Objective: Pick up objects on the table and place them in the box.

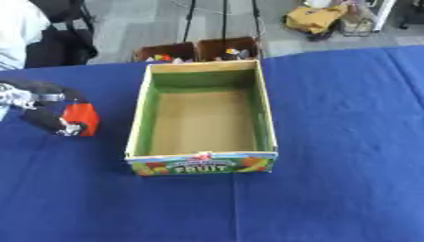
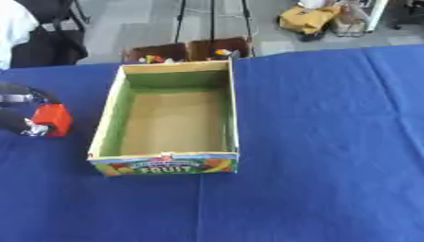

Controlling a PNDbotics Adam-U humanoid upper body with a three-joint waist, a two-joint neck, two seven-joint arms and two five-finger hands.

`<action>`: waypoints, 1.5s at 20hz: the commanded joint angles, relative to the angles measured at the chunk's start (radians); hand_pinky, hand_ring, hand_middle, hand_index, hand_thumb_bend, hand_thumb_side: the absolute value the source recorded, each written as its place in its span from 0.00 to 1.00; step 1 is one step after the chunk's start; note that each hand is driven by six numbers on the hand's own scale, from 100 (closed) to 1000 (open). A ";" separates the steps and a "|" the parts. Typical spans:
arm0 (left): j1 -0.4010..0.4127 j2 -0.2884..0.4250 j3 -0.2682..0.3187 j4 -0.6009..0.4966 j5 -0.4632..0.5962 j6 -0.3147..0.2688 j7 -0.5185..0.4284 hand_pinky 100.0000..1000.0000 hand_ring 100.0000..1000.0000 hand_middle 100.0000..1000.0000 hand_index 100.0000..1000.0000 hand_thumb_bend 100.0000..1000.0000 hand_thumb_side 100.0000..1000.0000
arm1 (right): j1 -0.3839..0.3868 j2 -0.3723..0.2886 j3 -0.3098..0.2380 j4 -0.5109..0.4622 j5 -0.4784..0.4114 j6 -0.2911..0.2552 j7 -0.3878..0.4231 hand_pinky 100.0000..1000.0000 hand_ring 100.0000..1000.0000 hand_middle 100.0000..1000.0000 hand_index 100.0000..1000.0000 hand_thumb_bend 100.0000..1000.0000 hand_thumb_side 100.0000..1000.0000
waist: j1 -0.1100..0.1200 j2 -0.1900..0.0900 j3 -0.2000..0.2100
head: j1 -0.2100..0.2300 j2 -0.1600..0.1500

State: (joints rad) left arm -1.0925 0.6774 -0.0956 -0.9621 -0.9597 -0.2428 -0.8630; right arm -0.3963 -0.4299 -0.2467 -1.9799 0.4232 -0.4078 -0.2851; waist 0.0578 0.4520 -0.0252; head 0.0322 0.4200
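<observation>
An orange-red block [image 1: 82,118] is between the open fingers and thumb of the left hand [image 1: 43,111] near the left edge of the blue bench [image 1: 348,142], just beside the cardboard box [image 1: 263,104]. "FRUIT" is printed on the box's near wall.

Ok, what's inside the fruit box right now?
Nothing that shows: the fruit box has a bare brown floor and green inner walls. The near wall hides a thin strip of floor right behind it. The orange object sits outside to the left, between the left robot hand's open fingers.
</observation>
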 commanded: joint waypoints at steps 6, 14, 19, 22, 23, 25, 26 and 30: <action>-0.014 0.032 0.003 0.009 -0.030 -0.037 -0.044 0.79 0.98 1.00 1.00 0.00 0.43 | -0.011 -0.022 -0.010 -0.020 -0.013 0.001 0.006 0.60 0.71 0.48 0.69 0.00 1.00 | 0.014 0.004 -0.002 | 0.004 -0.022; -0.017 0.026 0.011 0.000 -0.011 -0.027 -0.044 0.70 0.88 1.00 1.00 0.00 0.42 | -0.011 -0.019 -0.012 -0.020 -0.020 0.006 0.005 0.61 0.71 0.47 0.68 0.00 0.99 | 0.013 0.011 -0.004 | 0.004 -0.026; -0.018 0.024 0.016 -0.013 0.021 -0.021 -0.044 0.65 0.83 0.90 1.00 0.00 0.43 | -0.009 -0.018 -0.015 -0.020 -0.021 0.011 0.001 0.61 0.71 0.47 0.68 0.00 1.00 | 0.015 0.013 -0.006 | 0.005 -0.027; -0.020 0.023 0.020 -0.019 0.029 -0.013 -0.038 0.62 0.80 0.82 0.97 0.00 0.43 | -0.009 -0.016 -0.014 -0.020 -0.021 0.013 -0.002 0.61 0.71 0.47 0.68 0.00 1.00 | 0.015 0.013 -0.007 | 0.007 -0.029; -0.021 0.023 0.020 -0.020 0.029 -0.011 -0.034 0.62 0.80 0.80 0.94 0.00 0.43 | -0.008 -0.016 -0.014 -0.020 -0.021 0.014 -0.001 0.61 0.71 0.47 0.67 0.00 1.00 | 0.015 0.013 -0.007 | 0.008 -0.030; -0.021 0.022 0.021 -0.021 0.028 -0.007 -0.025 0.61 0.79 0.77 0.89 0.00 0.42 | -0.008 -0.015 -0.014 -0.020 -0.022 0.016 -0.001 0.61 0.71 0.47 0.67 0.00 1.00 | 0.016 0.013 -0.008 | 0.009 -0.032; -0.021 0.022 0.022 -0.021 0.027 -0.006 -0.018 0.61 0.78 0.77 0.89 0.00 0.42 | -0.008 -0.014 -0.014 -0.020 -0.022 0.017 -0.001 0.61 0.71 0.46 0.67 0.00 1.00 | 0.016 0.013 -0.008 | 0.009 -0.032; -0.023 0.023 0.025 -0.025 0.015 0.002 0.022 0.58 0.75 0.68 0.78 0.00 0.37 | -0.007 -0.013 -0.014 -0.020 -0.024 0.019 -0.001 0.61 0.70 0.46 0.67 0.00 1.00 | 0.016 0.011 -0.009 | 0.009 -0.030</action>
State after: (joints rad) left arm -1.0996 0.6760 -0.0821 -0.9703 -0.9396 -0.2353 -0.8468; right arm -0.3961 -0.4270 -0.2524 -1.9799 0.4023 -0.3907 -0.2855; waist 0.0600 0.4695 -0.0340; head 0.0376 0.4027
